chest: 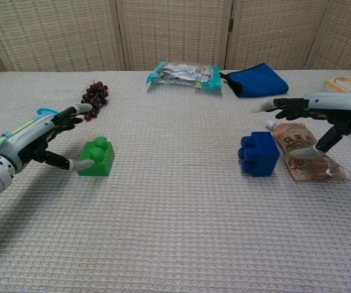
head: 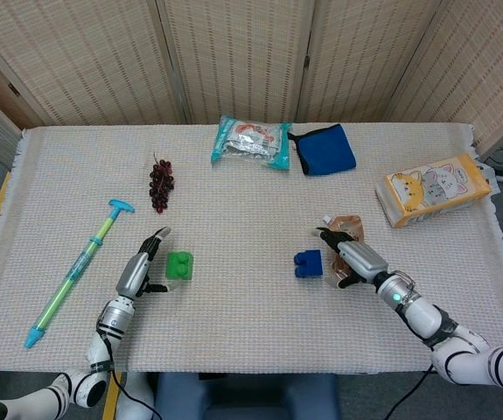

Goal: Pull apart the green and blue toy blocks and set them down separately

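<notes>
green plastic toy block (chest: 97,157) sits on the woven table cloth (chest: 175,232) just inside the left hand (chest: 48,139), whose fingers are spread and hold nothing, the thumb tip about touching the block's near side. blue plastic toy block (chest: 259,154) lies just to the inner side of the right hand (chest: 322,116), likewise spread and empty. blocks rest well apart, each nearest its own hand.

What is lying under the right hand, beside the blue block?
A brown snack pouch lies on the table cloth under the open right hand. The blue block stands beside it, released. In the head view the hand covers part of the pouch.
</notes>
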